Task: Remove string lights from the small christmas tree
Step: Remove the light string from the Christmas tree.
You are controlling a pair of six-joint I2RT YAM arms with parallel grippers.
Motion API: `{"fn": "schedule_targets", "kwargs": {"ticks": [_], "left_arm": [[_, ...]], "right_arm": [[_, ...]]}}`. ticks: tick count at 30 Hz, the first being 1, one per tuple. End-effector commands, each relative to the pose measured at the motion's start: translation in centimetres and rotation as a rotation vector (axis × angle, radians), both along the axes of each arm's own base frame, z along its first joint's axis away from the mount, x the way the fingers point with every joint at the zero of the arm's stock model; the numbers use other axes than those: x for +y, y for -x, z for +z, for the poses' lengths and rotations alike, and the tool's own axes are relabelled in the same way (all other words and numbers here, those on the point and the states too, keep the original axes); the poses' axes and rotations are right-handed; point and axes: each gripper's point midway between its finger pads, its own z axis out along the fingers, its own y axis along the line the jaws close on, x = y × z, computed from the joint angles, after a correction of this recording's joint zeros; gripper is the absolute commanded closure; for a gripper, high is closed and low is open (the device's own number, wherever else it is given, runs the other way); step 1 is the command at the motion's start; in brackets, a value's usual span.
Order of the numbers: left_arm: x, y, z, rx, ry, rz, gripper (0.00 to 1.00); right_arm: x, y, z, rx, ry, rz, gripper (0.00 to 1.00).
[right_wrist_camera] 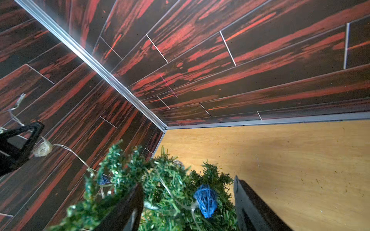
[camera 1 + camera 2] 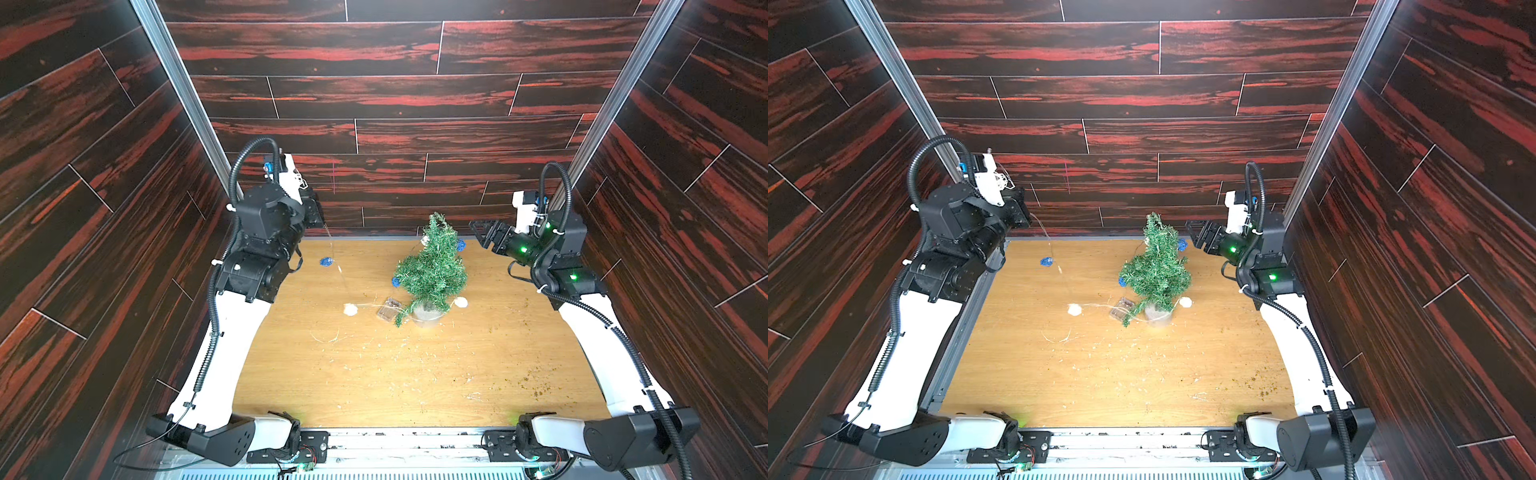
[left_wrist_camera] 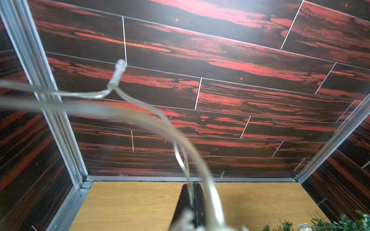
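Left claw (image 3: pixel 190 188): raised high and well to the left of the tree (image 2: pixel 432 270), pinched tight on the free end of the string lights (image 3: pixel 90 108). The pale wire runs out from between its closed tips.

Loose strand: it drops from that claw to the counter (image 2: pixel 374 374) left of the tree, then passes a white ball (image 2: pixel 351 308) on its way to the clear battery box (image 2: pixel 388 309), which lies just beside the pot (image 2: pixel 426 313).

Tree: upright toward the back of the counter, with part of the strand wound through its branches. The job looks partly done.

Right claw (image 2: pixel 478 235): level with the treetop and just to its right, jaws spread wide and gripping nothing. In the wrist view they straddle the upper branches, with a blue ball (image 1: pixel 205 200) between them.

Step in hand: probably freeing the loop near the top.

How to do it well: close on the wire beside the blue ball rather than on the needles, then lift the loop up and over the tip. The left claw should keep only gentle tension, because a hard pull could snag the branches and tip the pot.
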Motion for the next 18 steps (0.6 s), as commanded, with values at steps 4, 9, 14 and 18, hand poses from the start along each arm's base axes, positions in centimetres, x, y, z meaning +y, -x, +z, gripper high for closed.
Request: {"fn": "schedule_targets", "kwargs": {"ticks": [4, 9, 14, 18], "left_arm": [[-0.1, 5.3, -0.3, 0.012, 0.085, -0.073, 1.00], [-1.2, 7.9, -2.8, 0.058, 0.154, -0.137, 1.00], [-2.7, 9.8, -5.5, 0.112, 0.210, -0.182, 1.00], [-3.8, 10.7, -7.6, 0.165, 0.261, -0.215, 1.00]], "right_arm": [[-1.8, 2.1, -2.3, 0.097, 0.030, -0.089, 0.25], [-2.4, 3.9, -5.2, 0.175, 0.045, -0.106, 0.24], [-2.6, 6.1, -7.3, 0.226, 0.049, -0.094, 0.24], [-2.5, 8.2, -8.9, 0.263, 0.030, -0.078, 0.24]]}}
